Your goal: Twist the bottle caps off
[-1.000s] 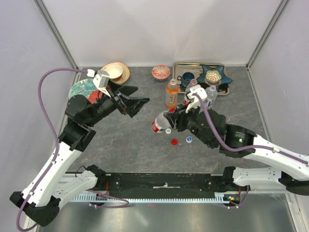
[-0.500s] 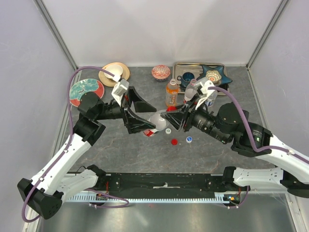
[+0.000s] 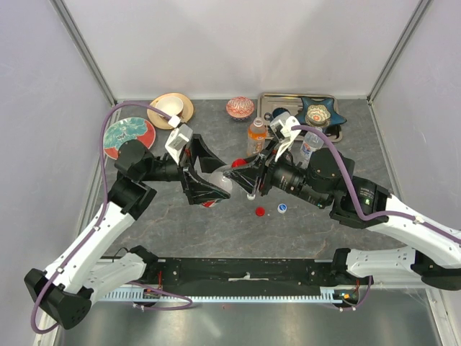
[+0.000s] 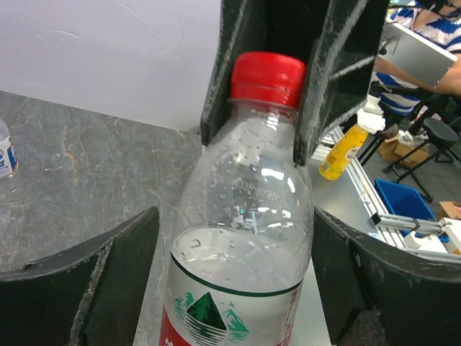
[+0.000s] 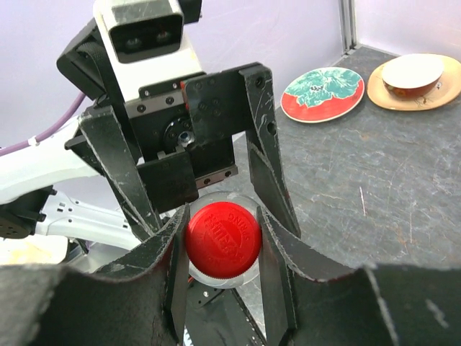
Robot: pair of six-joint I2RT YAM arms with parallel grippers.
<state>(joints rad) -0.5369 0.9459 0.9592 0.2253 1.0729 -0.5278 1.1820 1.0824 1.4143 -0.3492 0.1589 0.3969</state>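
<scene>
A clear bottle [image 3: 223, 179] with a red cap [image 5: 223, 241] and a green mountain label [image 4: 230, 295] hangs tilted above the table between both grippers. My right gripper [image 5: 222, 220] is shut on the cap, one finger on each side; in the top view it [image 3: 241, 173] meets the bottle from the right. My left gripper [image 4: 234, 216] is spread around the bottle's body, with a thin gap on one side, and comes from the left [image 3: 216, 182]. The orange bottle [image 3: 256, 135] and another clear bottle [image 3: 311, 144] stand behind. The fourth bottle is hidden.
Loose caps lie on the table: red [image 3: 260, 211], blue [image 3: 282, 207], white [image 3: 251, 195]. A metal tray [image 3: 297, 98] at the back holds a blue mug [image 3: 276, 115] and a star dish [image 3: 320, 114]. Plates [image 3: 128, 135], [image 3: 171, 108] and a bowl [image 3: 240, 107] sit behind.
My right gripper has carried the bottle up and to the left. My left gripper has swung in from the back left and now straddles the bottle's body.
</scene>
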